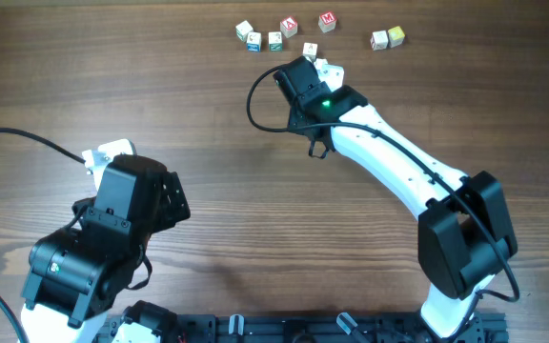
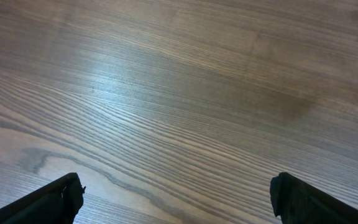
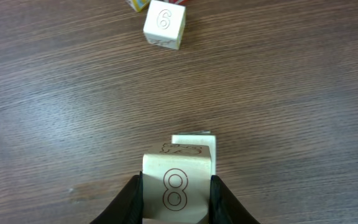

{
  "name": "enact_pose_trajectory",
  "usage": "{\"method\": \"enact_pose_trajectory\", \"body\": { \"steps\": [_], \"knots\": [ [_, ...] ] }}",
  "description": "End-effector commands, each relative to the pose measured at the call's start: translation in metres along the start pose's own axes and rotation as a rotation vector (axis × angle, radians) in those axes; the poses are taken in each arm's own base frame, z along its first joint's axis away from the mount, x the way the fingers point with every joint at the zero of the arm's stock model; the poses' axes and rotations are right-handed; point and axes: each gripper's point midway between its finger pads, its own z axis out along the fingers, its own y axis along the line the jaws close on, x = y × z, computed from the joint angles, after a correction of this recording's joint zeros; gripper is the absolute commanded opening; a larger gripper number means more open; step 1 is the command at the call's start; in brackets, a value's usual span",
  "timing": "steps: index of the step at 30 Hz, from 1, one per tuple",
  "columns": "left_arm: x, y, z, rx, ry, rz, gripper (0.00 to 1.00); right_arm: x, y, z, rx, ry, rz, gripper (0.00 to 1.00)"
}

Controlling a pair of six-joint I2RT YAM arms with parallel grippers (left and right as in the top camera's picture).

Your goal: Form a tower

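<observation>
With the left gripper (image 2: 176, 194) open, a cube (image 3: 174, 180) is gripped by the right gripper (image 3: 176, 200) close by a second cube (image 3: 194, 143); stacking seems well under way.

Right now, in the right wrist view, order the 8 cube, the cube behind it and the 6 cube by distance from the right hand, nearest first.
1. 8 cube: gripped by the right hand.
2. cube behind it: just beyond.
3. 6 cube: farthest, near the top edge.

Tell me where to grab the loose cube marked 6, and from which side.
Take the 6 cube by its left and right faces, as the right wrist view shows them, coming straight down. It sits flat on the table, 6 up, and those faces look clear; another cube crowds its far-left corner.
</observation>
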Motion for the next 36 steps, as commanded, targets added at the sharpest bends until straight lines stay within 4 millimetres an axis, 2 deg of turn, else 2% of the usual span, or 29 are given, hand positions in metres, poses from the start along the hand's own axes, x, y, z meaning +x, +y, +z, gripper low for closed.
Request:
{"method": "enact_pose_trajectory", "body": {
  "steps": [1, 8, 16, 22, 26, 28, 30, 36],
  "knots": [
    [0.0, 0.002, 0.001, -0.007, 0.001, -0.014, 1.0, 0.003, -0.016, 0.014, 0.05, 0.016, 0.03, 0.24],
    [0.0, 0.002, 0.001, -0.007, 0.001, -0.014, 1.0, 0.006, -0.005, 0.016, -0.038, 0.069, 0.054, 0.24],
    [0.0, 0.002, 0.001, -0.007, 0.001, -0.014, 1.0, 0.007, -0.005, 0.017, -0.037, 0.073, 0.051, 0.25],
    [0.0, 0.002, 0.001, -0.007, 0.001, -0.014, 1.0, 0.019, -0.007, 0.036, -0.006, 0.11, 0.038, 0.28],
    [0.0, 0.002, 0.001, -0.007, 0.001, -0.014, 1.0, 0.019, -0.007, 0.038, -0.004, 0.111, 0.038, 0.29],
    [0.0, 0.002, 0.001, -0.007, 0.001, -0.014, 1.0, 0.019, -0.007, 0.038, -0.001, 0.11, 0.038, 0.36],
    [0.0, 0.002, 0.001, -0.007, 0.001, -0.014, 1.0, 0.019, -0.007, 0.038, -0.001, 0.11, 0.038, 0.5],
    [0.0, 0.002, 0.001, -0.007, 0.001, -0.014, 1.0, 0.019, -0.007, 0.038, -0.002, 0.11, 0.038, 0.67]
  ]
}}
